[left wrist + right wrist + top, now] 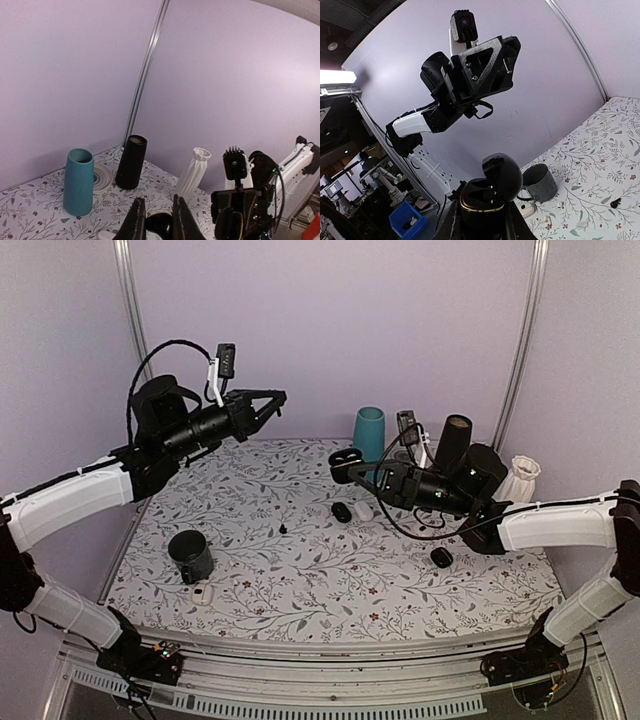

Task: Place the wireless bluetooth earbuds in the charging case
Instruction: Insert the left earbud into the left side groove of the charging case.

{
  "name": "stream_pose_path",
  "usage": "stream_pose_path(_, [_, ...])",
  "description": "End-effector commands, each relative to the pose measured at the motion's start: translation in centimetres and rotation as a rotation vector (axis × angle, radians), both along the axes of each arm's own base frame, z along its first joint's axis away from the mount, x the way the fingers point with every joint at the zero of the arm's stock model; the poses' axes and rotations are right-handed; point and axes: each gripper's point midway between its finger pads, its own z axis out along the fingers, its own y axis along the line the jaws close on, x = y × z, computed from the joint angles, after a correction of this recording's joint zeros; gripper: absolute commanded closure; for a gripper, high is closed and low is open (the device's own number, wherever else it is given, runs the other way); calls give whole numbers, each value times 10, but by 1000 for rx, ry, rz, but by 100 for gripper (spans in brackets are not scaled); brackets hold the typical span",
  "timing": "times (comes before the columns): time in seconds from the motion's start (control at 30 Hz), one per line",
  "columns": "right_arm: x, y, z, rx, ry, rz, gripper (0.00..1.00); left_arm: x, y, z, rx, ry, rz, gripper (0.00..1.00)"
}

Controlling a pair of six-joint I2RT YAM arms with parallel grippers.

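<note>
— Starting at the right gripper [345,467]: fingers [450,226] pressed against both flanks of the charging case [485,205], clamped on it.
— Upright?
— Roughly upright in the right wrist view, lid [501,174] tipped open and back, gold rim around the mouth. Held in the air above the table [300,580], near its middle. Inside not readable.
— And the left gripper [279,397]?
— High over the far left of the table, aimed toward the right arm. Fingertips apart in the left wrist view, a clear gap between them. Something dark in that gap, cropped at the bottom edge; cannot tell what.
— Earbuds?
— Only one earbud [283,529] made out: a tiny black speck on the table, nearer the camera than the held case, well apart from both grippers.
— Around it?
— Near, to its right, a black pod [342,511] touching or just beside a white pod [362,510]; cannot tell which. A second black pod [441,557] under the right arm. Dark cup [190,555] at near left, a small white piece [203,594] just beside it. At the back, a teal vase [369,433], a black cylinder [455,443], and a white vase [518,478] at far right.
</note>
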Motion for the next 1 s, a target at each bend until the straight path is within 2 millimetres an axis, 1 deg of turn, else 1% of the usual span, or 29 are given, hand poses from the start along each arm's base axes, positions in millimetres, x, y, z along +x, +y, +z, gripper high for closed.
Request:
stream_pose_path(0.0, [-5,0,41,143,-64,59,97,-43,-12,40,-105,-129,-139,87])
stream_pose_path(0.07, [-5,1,47,170,-58,78,97,-54,-16,46,-117,-159,-174,87])
stream_pose_path(0.2, [-3,6,52,195,-35,113,97,-75,-24,54,-131,-207,-239,87])
stream_pose_path(0.27, [-2,8,54,206,-28,121,97,-84,-30,55,-129,-227,-266,87])
stream_pose_path(0.43, [-1,8,60,221,-27,128,97,-99,-44,52,-117,-257,-311,87])
stream_pose_path(0.7, [-11,11,72,235,-48,171,97,-104,-62,46,-99,-279,-344,87])
stream_pose_path(0.83, [-13,14,73,231,-55,174,97,-108,-73,44,-91,-283,-374,88])
stream_pose_path(0.97, [-14,14,73,229,-60,177,97,-109,-77,43,-86,-286,-379,88])
